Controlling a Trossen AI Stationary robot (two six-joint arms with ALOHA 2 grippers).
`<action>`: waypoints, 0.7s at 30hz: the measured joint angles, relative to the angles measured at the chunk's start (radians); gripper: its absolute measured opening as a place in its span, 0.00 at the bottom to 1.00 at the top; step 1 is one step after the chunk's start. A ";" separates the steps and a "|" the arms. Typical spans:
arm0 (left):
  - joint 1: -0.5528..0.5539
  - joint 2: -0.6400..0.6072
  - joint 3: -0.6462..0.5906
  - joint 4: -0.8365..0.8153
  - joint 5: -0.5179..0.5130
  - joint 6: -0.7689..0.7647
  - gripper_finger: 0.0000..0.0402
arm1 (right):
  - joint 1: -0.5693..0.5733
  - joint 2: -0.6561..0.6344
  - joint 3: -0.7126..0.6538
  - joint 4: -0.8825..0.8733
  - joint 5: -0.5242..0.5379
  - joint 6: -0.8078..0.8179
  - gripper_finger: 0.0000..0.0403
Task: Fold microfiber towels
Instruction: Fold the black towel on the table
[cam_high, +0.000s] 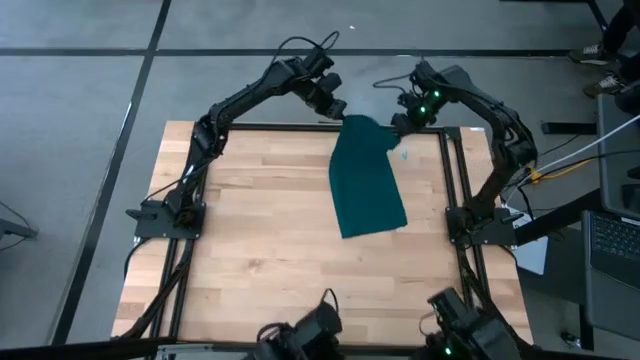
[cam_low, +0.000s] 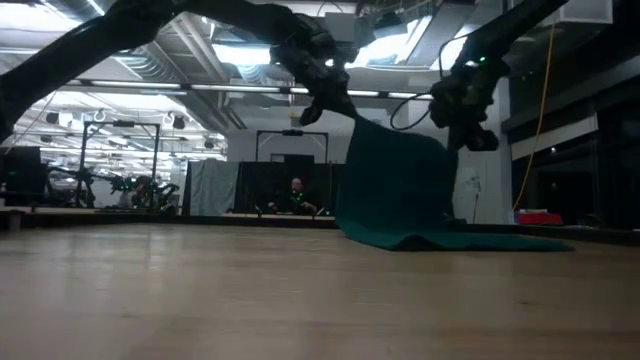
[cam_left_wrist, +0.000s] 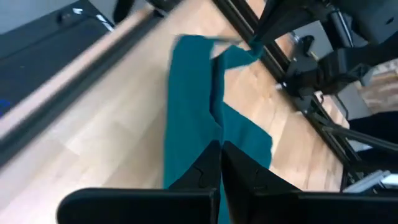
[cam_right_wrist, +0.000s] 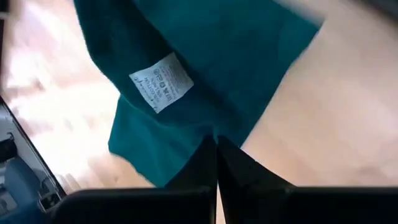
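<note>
The towel (cam_high: 367, 180) is dark teal-green and soft, and both arms hold it up at the far edge of the wooden table (cam_high: 260, 240). The left gripper (cam_high: 338, 108) pinches one top corner, with its two fingers pressed tight on the cloth. The right gripper (cam_high: 401, 124) pinches the other top corner the same way. In the low view the towel (cam_low: 395, 185) hangs down like a curtain between the two grippers, and its bottom part lies flat on the table. From above, the towel is just right of the centre of the table's far edge, and it reaches toward the middle. In the right wrist view a small white tag (cam_right_wrist: 161, 81) with tiny print shows on the towel, just past the closed fingers (cam_right_wrist: 245, 171). In the left wrist view the towel (cam_left_wrist: 193, 106) hangs in long folds down to the wood.
</note>
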 joint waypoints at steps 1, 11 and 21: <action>-0.010 -0.002 0.000 0.000 0.000 -0.001 0.00 | 0.003 -0.029 -0.035 0.006 0.000 -0.001 0.00; -0.166 -0.005 0.000 -0.014 -0.035 -0.010 0.00 | 0.010 -0.255 -0.239 0.014 -0.027 0.018 0.00; -0.320 -0.005 0.000 -0.028 -0.103 -0.079 0.00 | 0.074 -0.326 -0.375 0.024 -0.087 0.017 0.00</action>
